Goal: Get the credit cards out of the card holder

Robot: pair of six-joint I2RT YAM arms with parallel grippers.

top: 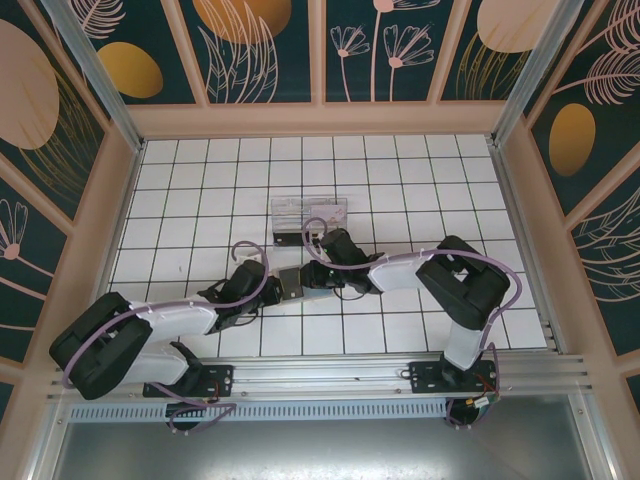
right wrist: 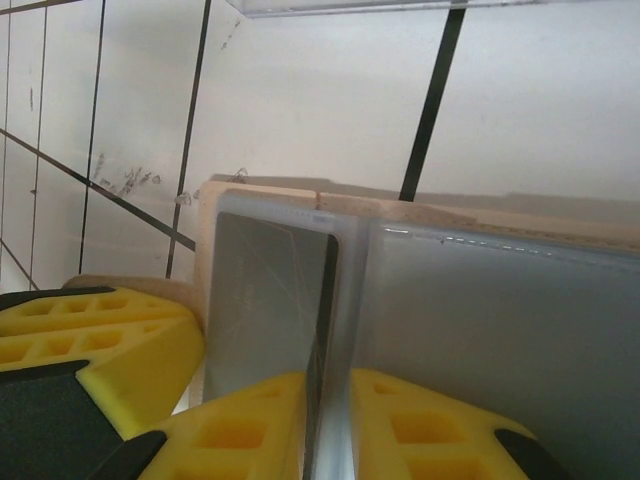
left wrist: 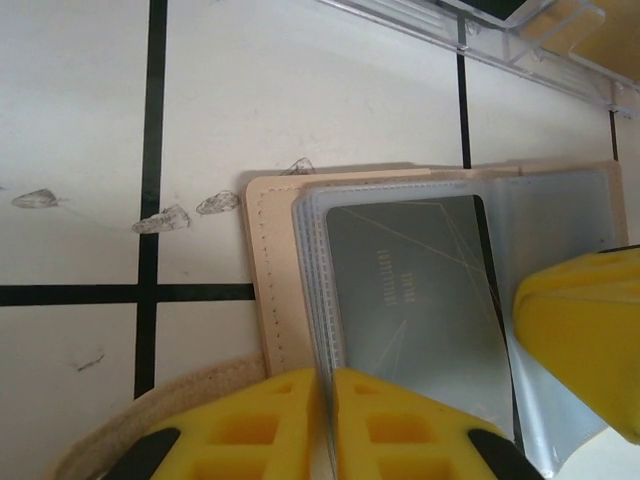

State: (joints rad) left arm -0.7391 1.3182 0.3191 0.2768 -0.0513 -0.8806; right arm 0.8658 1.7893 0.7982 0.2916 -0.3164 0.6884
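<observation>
The card holder (top: 290,283) lies open on the white tiles between both grippers, a tan cover (left wrist: 268,270) with clear sleeves. A grey credit card (left wrist: 415,290) with small printed text sits inside the top sleeve. My left gripper (left wrist: 327,375) is slightly open at the near edge of the sleeve stack beside that card. From the other side, my right gripper (right wrist: 328,378) is slightly open at a sleeve page near the fold, with the grey card (right wrist: 265,290) just left of its fingers. In the top view the left gripper (top: 272,287) and right gripper (top: 308,277) nearly meet over the holder.
A clear plastic compartment box (top: 308,214) stands one tile behind the holder, and its edge (left wrist: 520,35) shows close beyond the cover. The right gripper's yellow finger (left wrist: 585,340) crowds the holder's right side. Tiled floor lies open to the left.
</observation>
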